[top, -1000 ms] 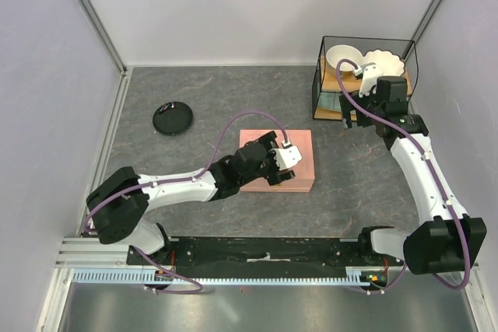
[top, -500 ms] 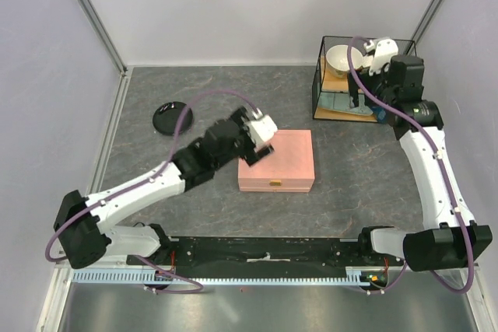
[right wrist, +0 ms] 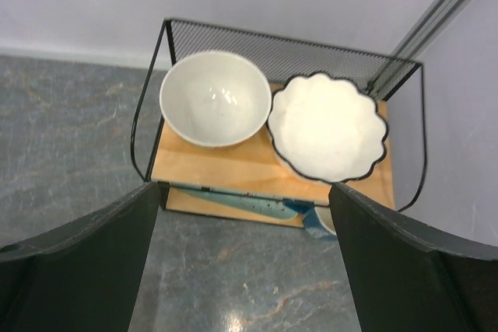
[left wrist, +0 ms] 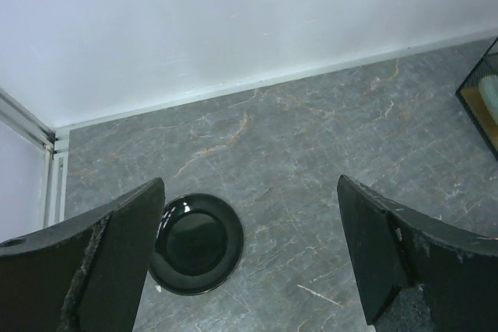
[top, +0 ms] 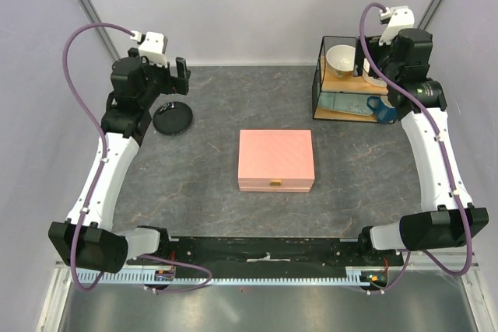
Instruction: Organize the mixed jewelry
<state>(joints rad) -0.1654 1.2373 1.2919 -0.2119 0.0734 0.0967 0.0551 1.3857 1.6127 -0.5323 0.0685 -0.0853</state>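
A closed pink box [top: 276,159] sits mid-desk [top: 194,184], with the left arm [top: 107,169] reaching beside a black round dish [top: 173,120] and the right arm [top: 436,153] over a wire rack [top: 336,83] of bowls.

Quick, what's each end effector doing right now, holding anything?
The left end effector is open, holding nothing.
The right end effector is open, holding nothing.

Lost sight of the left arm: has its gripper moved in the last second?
Yes. The left gripper has swung off the pink box to the far left, and is now open near the black dish.
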